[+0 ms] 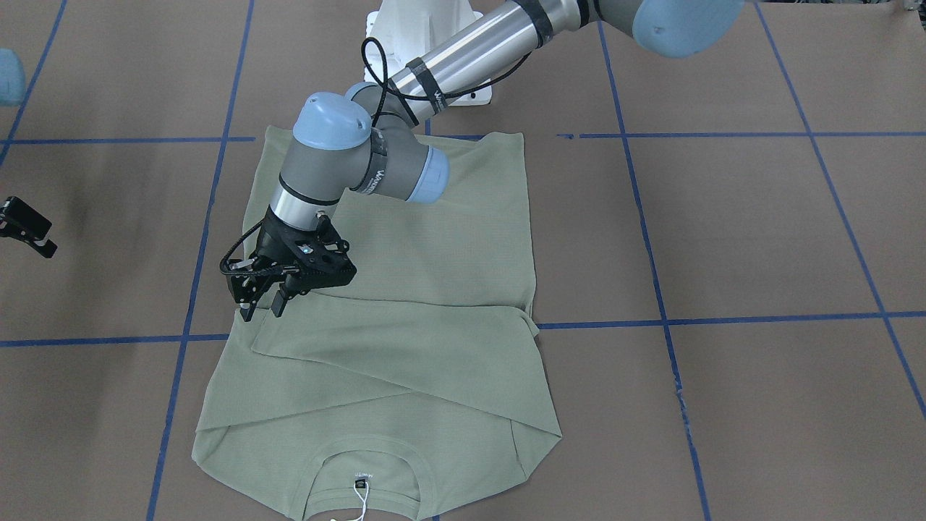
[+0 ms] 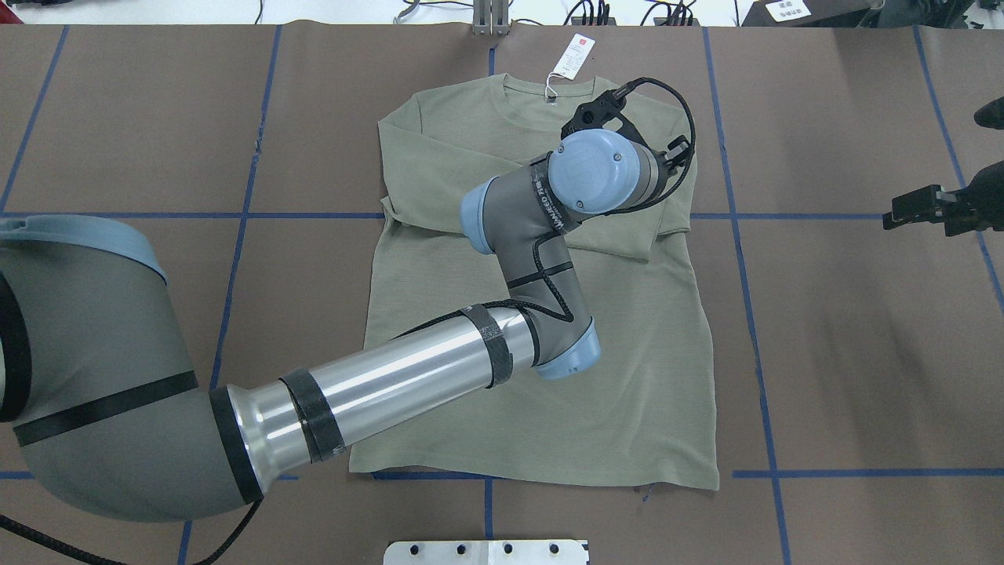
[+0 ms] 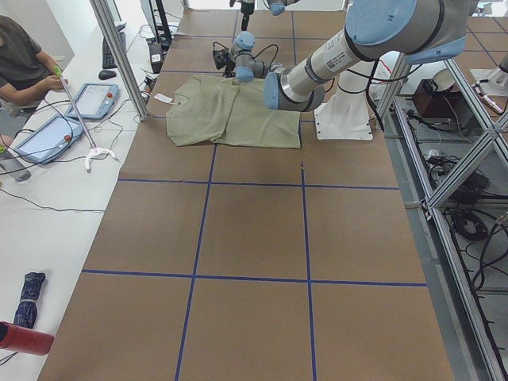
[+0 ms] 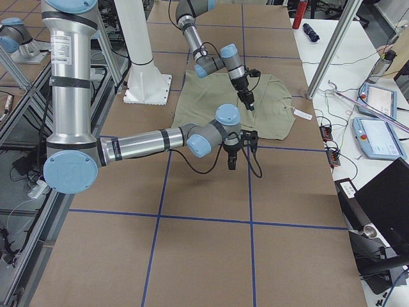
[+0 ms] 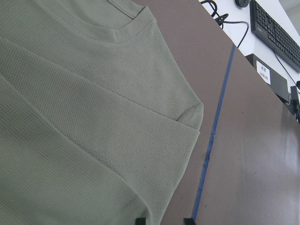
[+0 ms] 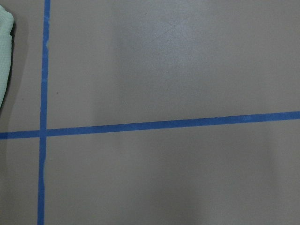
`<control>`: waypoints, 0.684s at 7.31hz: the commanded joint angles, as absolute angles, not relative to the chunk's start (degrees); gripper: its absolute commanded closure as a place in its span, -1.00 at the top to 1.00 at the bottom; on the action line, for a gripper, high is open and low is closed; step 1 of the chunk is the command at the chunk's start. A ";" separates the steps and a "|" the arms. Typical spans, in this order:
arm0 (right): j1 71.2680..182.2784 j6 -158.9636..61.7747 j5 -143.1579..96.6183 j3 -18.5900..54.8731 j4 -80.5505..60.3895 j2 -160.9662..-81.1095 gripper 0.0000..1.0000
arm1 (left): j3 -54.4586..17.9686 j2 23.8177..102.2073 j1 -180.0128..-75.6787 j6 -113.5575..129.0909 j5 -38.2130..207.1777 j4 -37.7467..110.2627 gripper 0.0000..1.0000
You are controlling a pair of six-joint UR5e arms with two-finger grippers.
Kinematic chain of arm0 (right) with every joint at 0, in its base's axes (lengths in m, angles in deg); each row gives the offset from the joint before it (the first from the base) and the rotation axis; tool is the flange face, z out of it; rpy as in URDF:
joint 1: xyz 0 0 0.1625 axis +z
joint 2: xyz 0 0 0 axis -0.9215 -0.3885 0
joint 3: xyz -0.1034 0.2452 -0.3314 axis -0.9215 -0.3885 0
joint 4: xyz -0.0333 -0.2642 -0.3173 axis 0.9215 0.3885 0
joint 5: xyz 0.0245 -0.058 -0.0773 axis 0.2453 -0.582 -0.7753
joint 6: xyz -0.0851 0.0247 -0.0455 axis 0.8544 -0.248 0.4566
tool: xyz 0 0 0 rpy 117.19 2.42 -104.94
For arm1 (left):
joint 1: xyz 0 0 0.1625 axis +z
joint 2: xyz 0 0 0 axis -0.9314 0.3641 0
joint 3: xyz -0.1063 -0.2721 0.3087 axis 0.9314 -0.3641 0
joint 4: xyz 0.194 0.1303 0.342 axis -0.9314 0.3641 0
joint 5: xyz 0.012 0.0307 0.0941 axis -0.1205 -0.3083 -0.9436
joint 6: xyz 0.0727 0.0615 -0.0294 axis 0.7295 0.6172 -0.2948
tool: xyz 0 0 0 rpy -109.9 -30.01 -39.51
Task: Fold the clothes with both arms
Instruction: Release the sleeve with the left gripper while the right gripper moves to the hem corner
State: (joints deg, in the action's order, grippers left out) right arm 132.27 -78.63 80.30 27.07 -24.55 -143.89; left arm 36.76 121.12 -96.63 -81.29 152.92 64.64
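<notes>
The sage-green shirt (image 1: 448,246) lies flat on the brown table with both sleeves folded across its chest, collar (image 1: 365,463) toward the operators' side. Its white hang tag (image 2: 572,56) lies beyond the collar. My left arm reaches across the shirt (image 2: 627,377). My left gripper (image 1: 262,307) is open and empty, just above the folded sleeve's edge at the shirt's right side. In the left wrist view its fingertips (image 5: 140,221) stand apart over the sleeve (image 5: 93,117). My right gripper (image 1: 32,235) hovers off the shirt over bare table (image 2: 910,212), fingers apparently apart, holding nothing.
Blue tape lines (image 1: 651,322) grid the brown table. The white pedestal base (image 1: 427,29) stands behind the shirt's hem. A metal post (image 3: 119,55) and an operators' bench with tablets (image 3: 48,131) run along the far side.
</notes>
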 commanded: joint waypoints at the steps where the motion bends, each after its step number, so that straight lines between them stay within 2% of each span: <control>1: 132.01 -79.72 80.18 27.27 -25.57 -143.35 1.00 | 28.42 117.46 -96.59 -79.20 156.78 63.95 0.87; 3: 126.25 -91.96 79.31 29.89 -26.88 -142.81 1.00 | 12.60 108.94 -98.26 -75.79 165.05 53.55 0.82; 5: 113.89 -114.32 71.02 37.96 -26.80 -142.81 1.00 | -10.82 93.86 -100.37 -65.45 169.45 39.31 0.78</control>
